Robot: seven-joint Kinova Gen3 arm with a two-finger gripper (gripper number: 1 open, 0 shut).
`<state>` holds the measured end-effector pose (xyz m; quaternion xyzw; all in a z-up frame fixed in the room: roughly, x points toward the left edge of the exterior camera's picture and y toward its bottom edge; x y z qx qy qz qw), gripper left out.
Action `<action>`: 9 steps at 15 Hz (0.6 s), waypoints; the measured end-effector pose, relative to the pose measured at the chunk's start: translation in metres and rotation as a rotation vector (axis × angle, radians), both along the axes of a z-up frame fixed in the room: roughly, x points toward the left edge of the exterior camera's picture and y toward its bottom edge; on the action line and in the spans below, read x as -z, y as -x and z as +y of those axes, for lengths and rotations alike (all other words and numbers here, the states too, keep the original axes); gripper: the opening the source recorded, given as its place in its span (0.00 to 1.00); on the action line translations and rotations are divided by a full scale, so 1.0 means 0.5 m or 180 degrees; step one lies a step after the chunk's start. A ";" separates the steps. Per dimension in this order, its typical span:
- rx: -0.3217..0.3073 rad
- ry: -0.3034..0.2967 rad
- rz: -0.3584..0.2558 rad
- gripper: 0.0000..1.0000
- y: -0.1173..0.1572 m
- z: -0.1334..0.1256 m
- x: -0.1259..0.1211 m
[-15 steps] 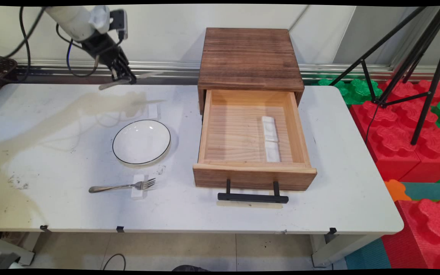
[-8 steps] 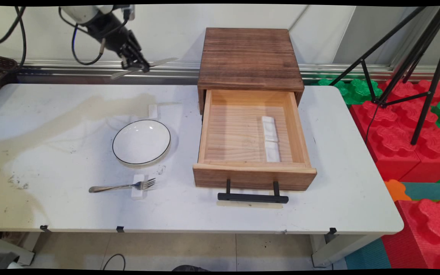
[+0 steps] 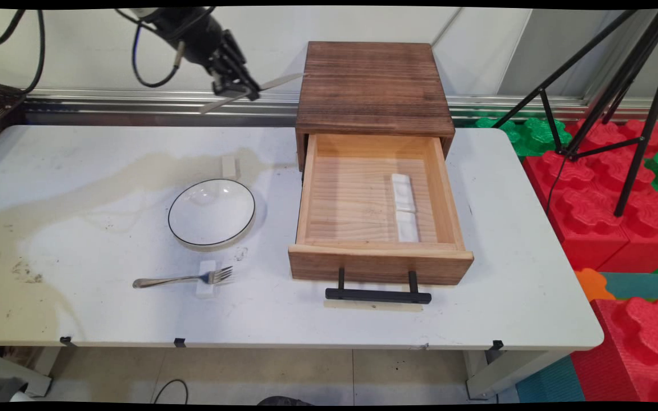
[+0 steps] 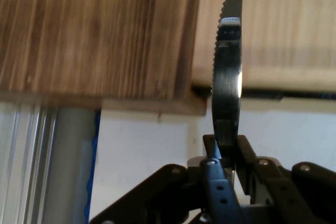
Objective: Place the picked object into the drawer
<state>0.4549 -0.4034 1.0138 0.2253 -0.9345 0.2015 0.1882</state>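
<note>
My gripper (image 3: 237,90) hangs high above the table's far side, just left of the dark wooden cabinet (image 3: 373,85). It is shut on a metal table knife (image 3: 249,93) that lies nearly level, blade tip towards the cabinet. In the hand view the serrated knife (image 4: 228,72) rises from between my fingers (image 4: 212,153), crossing the open drawer's side. The drawer (image 3: 377,208) is pulled out, with two white rests (image 3: 404,206) lying inside on its right.
A white bowl with a dark rim (image 3: 212,212) sits left of the drawer. A fork (image 3: 183,279) lies in front of it, tines on a white rest (image 3: 206,278). Another white rest (image 3: 228,166) lies behind the bowl. Tripod legs (image 3: 603,80) and foam blocks (image 3: 609,194) stand right of the table.
My gripper has carried the knife up and to the right, from above the table's far left towards the cabinet. Nothing on the table has moved.
</note>
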 end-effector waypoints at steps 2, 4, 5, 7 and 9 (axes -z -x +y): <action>0.0067 0.0010 0.0065 0.00 0.035 0.003 -0.011; 0.0145 0.0015 0.0137 0.00 0.076 0.004 -0.020; 0.0213 0.0019 0.0191 0.00 0.110 0.002 -0.025; 0.0297 0.0028 0.0265 0.00 0.158 -0.004 -0.029; 0.0367 0.0046 0.0348 0.00 0.207 -0.016 -0.029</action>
